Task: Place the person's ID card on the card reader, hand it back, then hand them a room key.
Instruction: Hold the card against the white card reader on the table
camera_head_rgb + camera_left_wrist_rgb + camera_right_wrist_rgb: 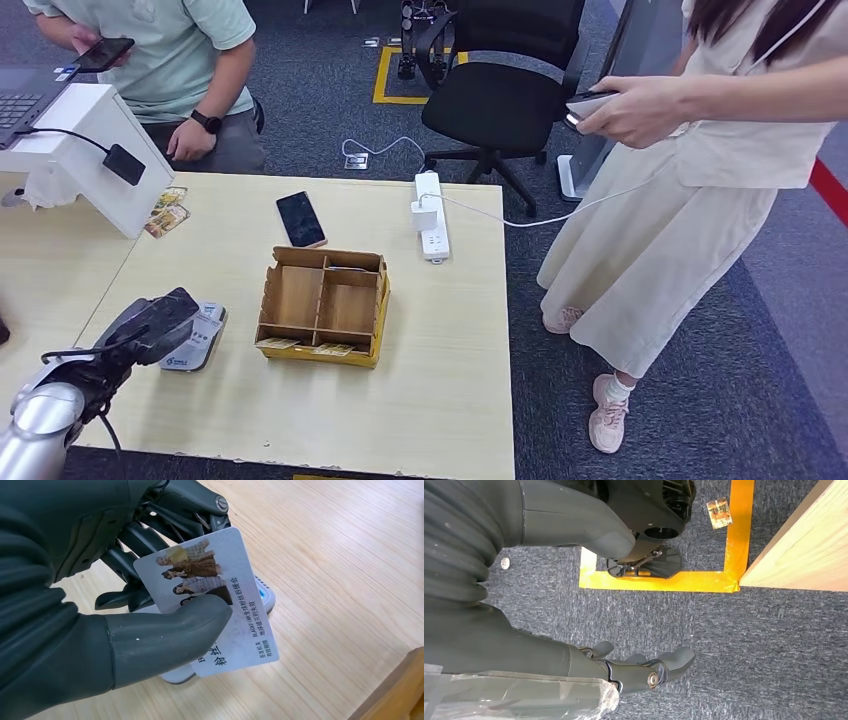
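Pinching a glossy rectangular ID card (215, 600), the left robot hand (125, 580) hovers over the rounded card reader (194, 340); the right robot hand (624, 670) hangs slack.

head view high, facing down over table (440, 400), left wrist view close above it, right wrist view floorward

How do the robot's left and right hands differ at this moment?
The left hand pinches the ID card between thumb and fingers; the right hand holds nothing, its fingers loosely extended. The left hand is over the table, just above the card reader; the right hand hangs beside the table over the grey carpet. Both have dark grey fingers.
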You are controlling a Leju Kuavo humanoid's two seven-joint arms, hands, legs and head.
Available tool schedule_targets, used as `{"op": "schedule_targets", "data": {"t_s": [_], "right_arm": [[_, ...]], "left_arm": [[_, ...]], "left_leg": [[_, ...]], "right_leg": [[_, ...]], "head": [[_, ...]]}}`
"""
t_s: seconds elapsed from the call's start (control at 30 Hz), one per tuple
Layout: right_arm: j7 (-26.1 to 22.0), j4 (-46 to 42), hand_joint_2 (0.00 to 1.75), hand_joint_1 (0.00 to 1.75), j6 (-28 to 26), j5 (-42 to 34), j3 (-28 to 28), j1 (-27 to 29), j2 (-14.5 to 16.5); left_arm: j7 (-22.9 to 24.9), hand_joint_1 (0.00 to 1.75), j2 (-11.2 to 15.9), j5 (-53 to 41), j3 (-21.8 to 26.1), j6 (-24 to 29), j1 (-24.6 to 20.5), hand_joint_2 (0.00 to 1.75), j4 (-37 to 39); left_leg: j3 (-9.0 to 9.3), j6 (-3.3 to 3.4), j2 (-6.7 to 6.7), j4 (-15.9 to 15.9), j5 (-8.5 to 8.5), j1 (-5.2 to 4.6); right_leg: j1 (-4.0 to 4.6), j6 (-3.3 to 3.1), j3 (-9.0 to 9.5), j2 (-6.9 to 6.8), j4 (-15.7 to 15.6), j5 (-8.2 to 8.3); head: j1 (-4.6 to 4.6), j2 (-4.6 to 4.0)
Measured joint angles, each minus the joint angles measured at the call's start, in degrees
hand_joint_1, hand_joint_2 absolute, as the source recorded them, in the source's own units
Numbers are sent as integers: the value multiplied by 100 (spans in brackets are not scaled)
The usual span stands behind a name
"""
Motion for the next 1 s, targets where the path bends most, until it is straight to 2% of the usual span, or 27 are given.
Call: {"op": "schedule_targets", "data": {"t_s": [0.27, 0.6, 1.0], "right_arm": [[0, 1, 175, 0, -19, -3, 6, 5, 14], [0, 19, 175, 0, -36, -37, 6, 22, 24], [15, 34, 175, 0, -60, -91, 6, 104, 24]], "left_arm": [[54, 175, -126, -196, -264, 59, -307, 175, 373], [80, 175, -262, -512, -493, 205, -484, 175, 777], [77, 175, -105, -361, -474, 328, -492, 175, 924]], "left_leg": [[0, 0, 1, 0, 0, 0], [0, 0, 2, 1, 0, 0], [-2, 0, 1, 0, 0, 1]], "right_leg": [[0, 0, 0, 2, 0, 1], [0, -1, -2, 2, 0, 1], [0, -1, -1, 2, 1, 0]], "head": [[1, 1], [-1, 0], [-2, 1]]}}
